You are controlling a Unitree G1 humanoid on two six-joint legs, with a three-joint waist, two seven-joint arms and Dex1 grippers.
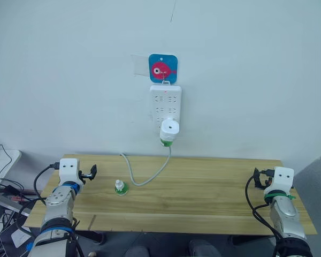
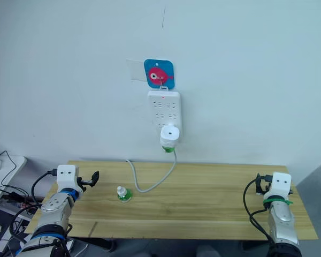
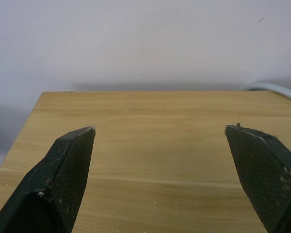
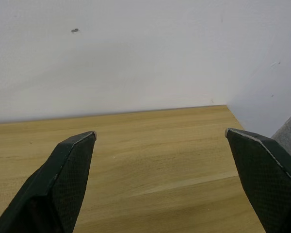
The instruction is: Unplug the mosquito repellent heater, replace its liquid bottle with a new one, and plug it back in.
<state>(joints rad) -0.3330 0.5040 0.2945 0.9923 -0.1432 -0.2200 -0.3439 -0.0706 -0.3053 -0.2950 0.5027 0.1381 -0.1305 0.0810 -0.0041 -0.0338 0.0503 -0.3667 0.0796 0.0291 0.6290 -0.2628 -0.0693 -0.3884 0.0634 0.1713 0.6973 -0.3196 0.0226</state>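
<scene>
The left gripper (image 3: 160, 133) hovered over the left end of the wooden table (image 1: 214, 193), at about eight o'clock in the head view, its two black fingers (image 3: 63, 174) spread wide with nothing between them and nothing touching them; its wrist view looked across bare tabletop toward the wall, with a bit of grey cable (image 3: 276, 90) at the far edge. Just right of that gripper, at roughly seven o'clock, the white-capped green bottle (image 1: 121, 187) stood upright on the table, apart from the gripper and close to the loop of the cable (image 1: 144, 174) that ran up the wall. Near the middle, at about twelve o'clock, a white power strip (image 1: 166, 101) hung on the wall below a blue card bearing a pink fish (image 1: 163, 68). The mosquito repellent heater (image 1: 169, 130) sat plugged into the strip's lower sockets, with the green liquid bottle (image 1: 167, 142) showing beneath it. Far over at four o'clock, the right gripper (image 4: 160, 133) hung above the table's right end, its fingers (image 4: 63, 179) likewise held wide apart, empty and clear of the wood.
</scene>
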